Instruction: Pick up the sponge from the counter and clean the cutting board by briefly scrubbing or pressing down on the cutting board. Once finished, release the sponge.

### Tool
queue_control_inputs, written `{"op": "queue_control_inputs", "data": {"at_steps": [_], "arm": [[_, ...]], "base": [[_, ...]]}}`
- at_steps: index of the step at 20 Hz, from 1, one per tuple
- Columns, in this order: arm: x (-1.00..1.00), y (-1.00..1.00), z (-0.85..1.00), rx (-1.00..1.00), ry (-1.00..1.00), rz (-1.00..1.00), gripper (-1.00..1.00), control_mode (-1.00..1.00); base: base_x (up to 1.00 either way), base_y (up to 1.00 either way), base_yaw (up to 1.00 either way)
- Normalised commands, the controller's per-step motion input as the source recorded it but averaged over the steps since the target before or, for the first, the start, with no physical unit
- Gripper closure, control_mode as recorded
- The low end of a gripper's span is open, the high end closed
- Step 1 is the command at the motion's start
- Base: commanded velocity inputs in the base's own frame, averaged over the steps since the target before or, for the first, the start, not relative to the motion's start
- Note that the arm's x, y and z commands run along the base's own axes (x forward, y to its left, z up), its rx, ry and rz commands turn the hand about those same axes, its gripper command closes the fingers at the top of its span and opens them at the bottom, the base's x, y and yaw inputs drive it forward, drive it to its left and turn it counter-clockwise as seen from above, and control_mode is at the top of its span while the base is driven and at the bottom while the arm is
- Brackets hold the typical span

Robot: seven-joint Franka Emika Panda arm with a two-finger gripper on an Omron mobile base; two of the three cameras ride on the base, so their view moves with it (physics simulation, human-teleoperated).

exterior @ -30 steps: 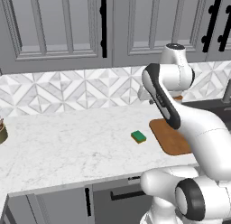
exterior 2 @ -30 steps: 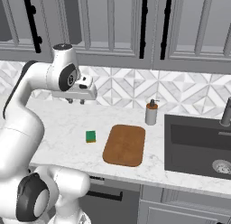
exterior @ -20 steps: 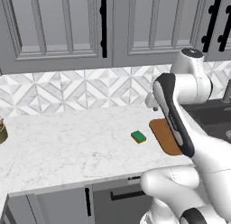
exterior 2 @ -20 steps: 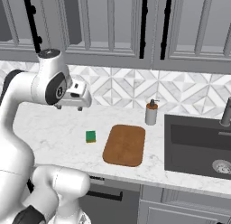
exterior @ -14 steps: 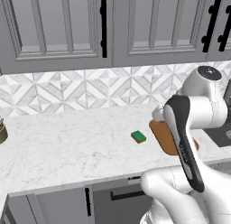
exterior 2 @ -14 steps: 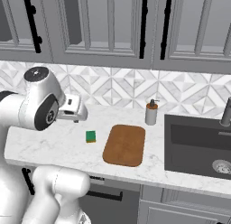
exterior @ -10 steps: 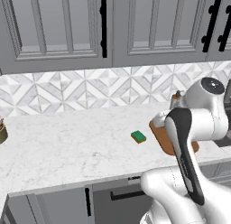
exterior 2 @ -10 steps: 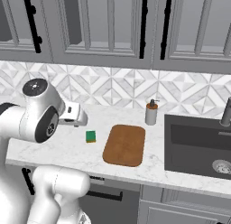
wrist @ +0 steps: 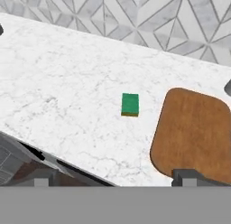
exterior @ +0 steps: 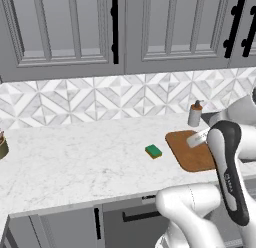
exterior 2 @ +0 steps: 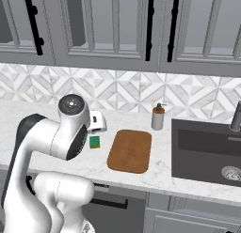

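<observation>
Hand view looks down on the counter (wrist: 67, 92) from above its front edge: the sponge (wrist: 130, 104) lies green side up on bare marble, and the cutting board (wrist: 194, 128) sits just beside it, a strip of white showing between the two. Fingertips (wrist: 40, 179) stand wide apart at the bottom of that view, nothing between them; the sponge lies ahead of the gripper (wrist: 113, 180), well apart from it, roughly midway between the two tips. Left base view: a small soap dispenser (exterior: 195, 114) stands at the backsplash (exterior: 100, 99) behind the board's far corner, and the arm's white forearm covers the board's right part. A dark pot-like thing (exterior: 2, 146) sits at the counter's far left edge, well away from the sponge. Right base view: the arm's large joint stands in front of the sponge's left side, the gripper (exterior 2: 97, 122) just above and behind the sponge. A dark sink (exterior 2: 207, 152) with a faucet (exterior 2: 235, 117) lies right of the board. Broad open marble stretches left of the sponge; the board's near edge lies close to the counter's front edge.
</observation>
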Motion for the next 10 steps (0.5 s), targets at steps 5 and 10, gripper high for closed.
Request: {"op": "queue_control_inputs", "data": {"at_steps": [5, 10], "arm": [[0.01, -0.5, -0.01, -0.02, -0.04, 0.22, -1.0, -1.0], [0.24, -0.38, -0.19, -0.01, -0.22, 0.03, -1.0, -1.0]], "base": [[0.0, 0.0, 0.0], [0.0, 0.0, 0.0]]}}
